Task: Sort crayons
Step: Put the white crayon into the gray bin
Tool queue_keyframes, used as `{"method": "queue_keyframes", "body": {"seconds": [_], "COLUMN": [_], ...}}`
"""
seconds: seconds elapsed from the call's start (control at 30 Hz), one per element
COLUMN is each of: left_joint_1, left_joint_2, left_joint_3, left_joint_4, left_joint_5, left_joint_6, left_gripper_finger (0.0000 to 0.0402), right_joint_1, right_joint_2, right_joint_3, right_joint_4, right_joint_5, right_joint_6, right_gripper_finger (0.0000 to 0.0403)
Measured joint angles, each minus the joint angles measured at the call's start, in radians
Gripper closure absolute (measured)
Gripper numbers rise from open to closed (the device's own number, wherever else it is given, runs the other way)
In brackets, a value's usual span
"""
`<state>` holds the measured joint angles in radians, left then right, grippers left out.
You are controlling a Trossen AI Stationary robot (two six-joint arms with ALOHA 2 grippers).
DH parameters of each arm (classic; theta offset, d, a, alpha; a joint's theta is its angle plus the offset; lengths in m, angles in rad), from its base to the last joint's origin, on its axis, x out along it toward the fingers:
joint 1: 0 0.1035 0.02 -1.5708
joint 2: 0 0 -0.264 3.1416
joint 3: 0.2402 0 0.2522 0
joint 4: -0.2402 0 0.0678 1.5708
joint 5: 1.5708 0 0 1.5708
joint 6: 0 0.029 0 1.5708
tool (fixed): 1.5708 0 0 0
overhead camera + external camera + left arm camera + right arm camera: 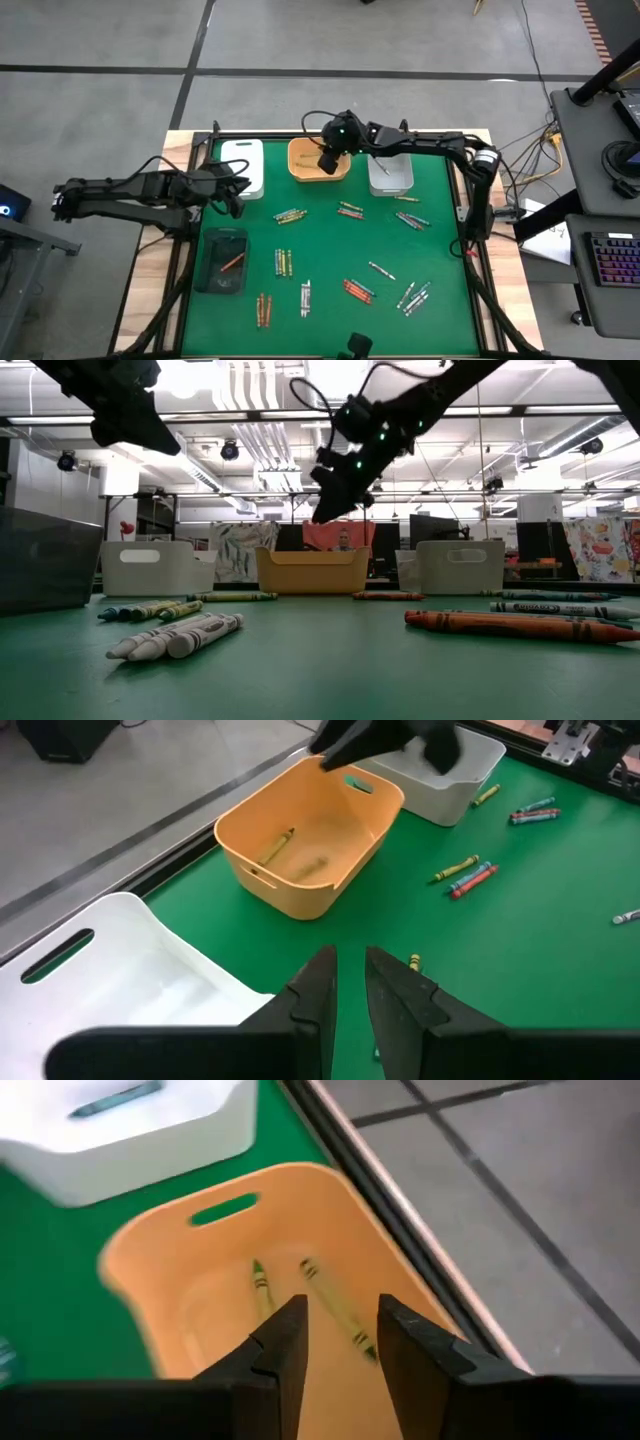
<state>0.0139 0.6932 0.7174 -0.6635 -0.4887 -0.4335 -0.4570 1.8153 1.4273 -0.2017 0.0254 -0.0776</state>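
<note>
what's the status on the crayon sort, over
Right claw open over the orange bin, two yellow crayons inside. Left claw empty by the white tray. Loose crayons remain on the mat, nothing blocking.

Green-matted table with light wood edges. Far edge: orange-yellow plastic bin, a white plastic bin either side of it. Dark translucent tray nearer, left of orange bin. Loose crayons scattered across mat.
</note>
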Motion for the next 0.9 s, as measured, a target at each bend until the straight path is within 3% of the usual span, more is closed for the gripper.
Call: {"method": "queue_keyframes", "body": {"seconds": [0.13,0.5,0.9], "left_joint_1": [0.000,-0.014,-0.213], "left_joint_2": [0.029,0.182,0.331], "left_joint_3": [0.000,0.001,0.036], "left_joint_4": [0.027,0.133,0.169], "left_joint_5": [0.010,0.165,0.149], "left_joint_6": [-0.025,-0.052,-0.204], "left_gripper_finger": [0.0363,0.0363,0.0363], "right_joint_1": [0.040,0.245,0.505], "right_joint_2": [-0.072,-0.256,-0.390], "right_joint_3": [0.006,-0.025,-0.143], "right_joint_4": [-0.121,-0.471,-0.721], "right_joint_5": [-0.004,-0.003,0.000], "right_joint_6": [0.000,0.107,0.418], "right_gripper_finger": [0.0291,0.0319,0.0339]}}
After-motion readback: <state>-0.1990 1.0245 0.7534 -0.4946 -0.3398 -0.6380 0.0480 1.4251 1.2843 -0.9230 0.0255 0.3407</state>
